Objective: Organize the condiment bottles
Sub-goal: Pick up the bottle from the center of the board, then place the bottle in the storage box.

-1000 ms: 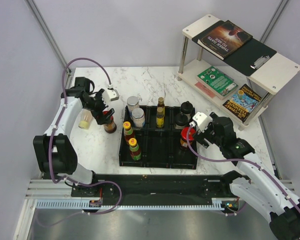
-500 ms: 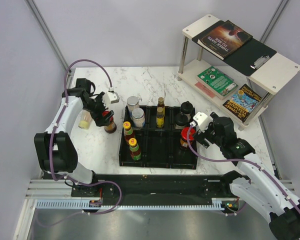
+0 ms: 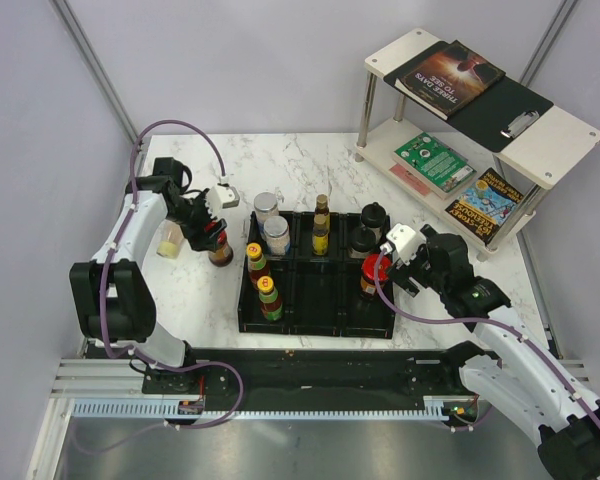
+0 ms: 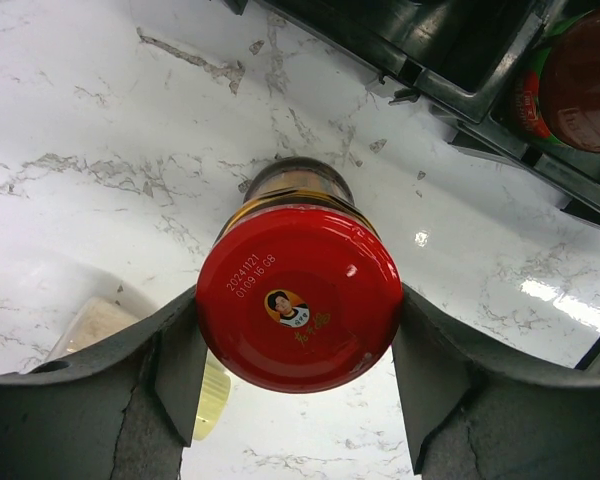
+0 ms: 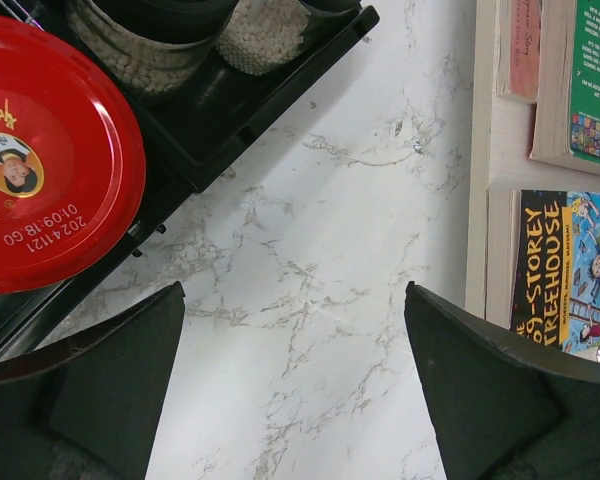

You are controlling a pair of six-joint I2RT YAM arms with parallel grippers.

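Observation:
A red-capped jar (image 3: 220,250) (image 4: 298,310) stands on the marble just left of the black tray (image 3: 315,310). My left gripper (image 3: 212,230) (image 4: 298,300) reaches down over it, both fingers pressed against the red cap's sides. A pale yellowish bottle (image 3: 169,240) (image 4: 212,400) sits just left of the jar. In the tray stand two yellow-capped sauce bottles (image 3: 263,280), a slim dark bottle (image 3: 321,226), clear jars (image 3: 276,235), black-lidded jars (image 3: 368,228) and another red-capped jar (image 3: 373,270) (image 5: 50,150). My right gripper (image 3: 398,258) (image 5: 295,300) hangs open over bare marble beside that jar.
A two-tier white shelf (image 3: 460,110) with books (image 5: 565,270) stands at the back right, close to the right arm. One clear jar (image 3: 267,207) stands inside the tray's back left corner. Walls close in on the left and behind.
The left gripper's fingers have closed in from wide open onto the red cap. The left arm shifted slightly. The right arm has not moved.

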